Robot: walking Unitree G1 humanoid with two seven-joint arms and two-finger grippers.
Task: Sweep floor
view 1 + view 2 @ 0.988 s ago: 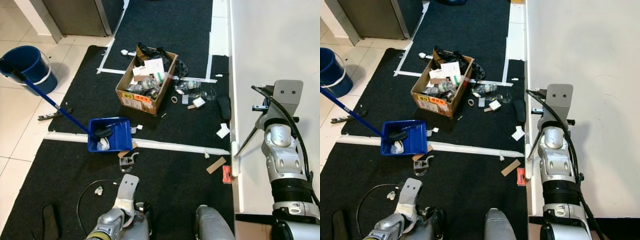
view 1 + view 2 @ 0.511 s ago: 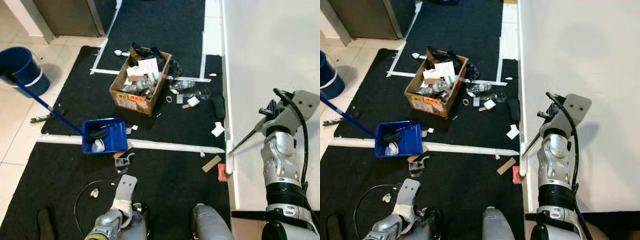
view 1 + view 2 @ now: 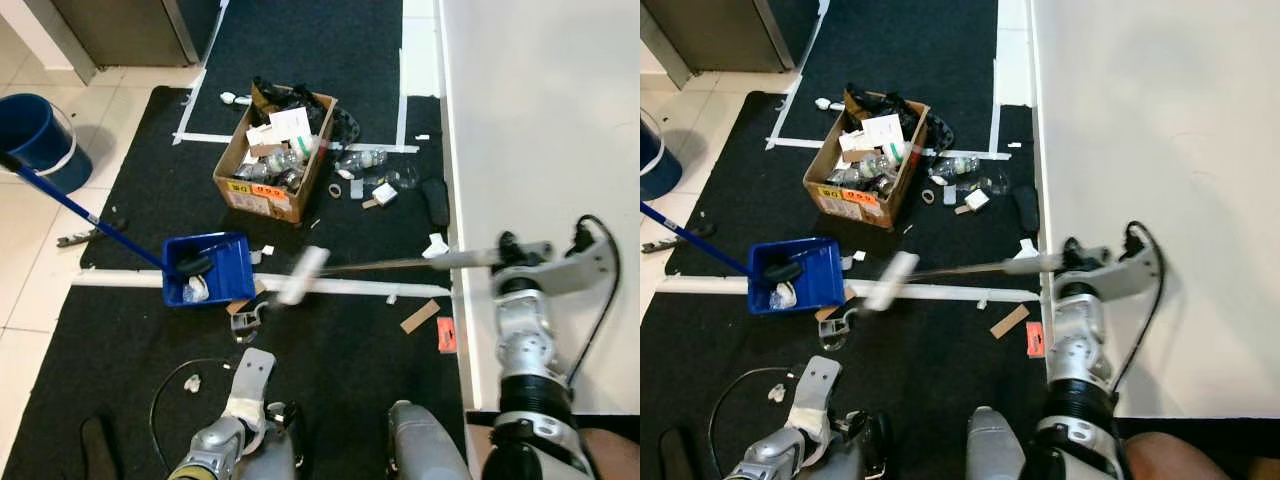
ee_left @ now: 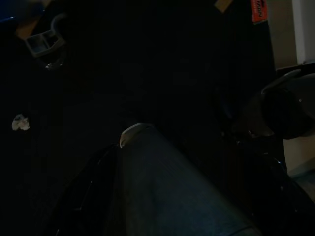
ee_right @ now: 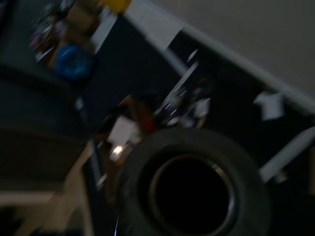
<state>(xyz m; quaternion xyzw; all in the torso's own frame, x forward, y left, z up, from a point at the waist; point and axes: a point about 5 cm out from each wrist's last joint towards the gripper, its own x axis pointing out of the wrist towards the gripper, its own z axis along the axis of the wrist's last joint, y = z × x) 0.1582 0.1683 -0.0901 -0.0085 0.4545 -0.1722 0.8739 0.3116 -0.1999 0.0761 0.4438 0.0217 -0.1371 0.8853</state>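
Left eye view: we judge our right gripper [image 3: 500,257], jaws clenched on the broom [image 3: 350,268], starts sweeping; next, drag scraps toward the blue dustpan [image 3: 208,268] beyond its blurred head.

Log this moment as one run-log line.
sweep floor | right gripper holds broom over mat | left gripper idle | dustpan holds debris
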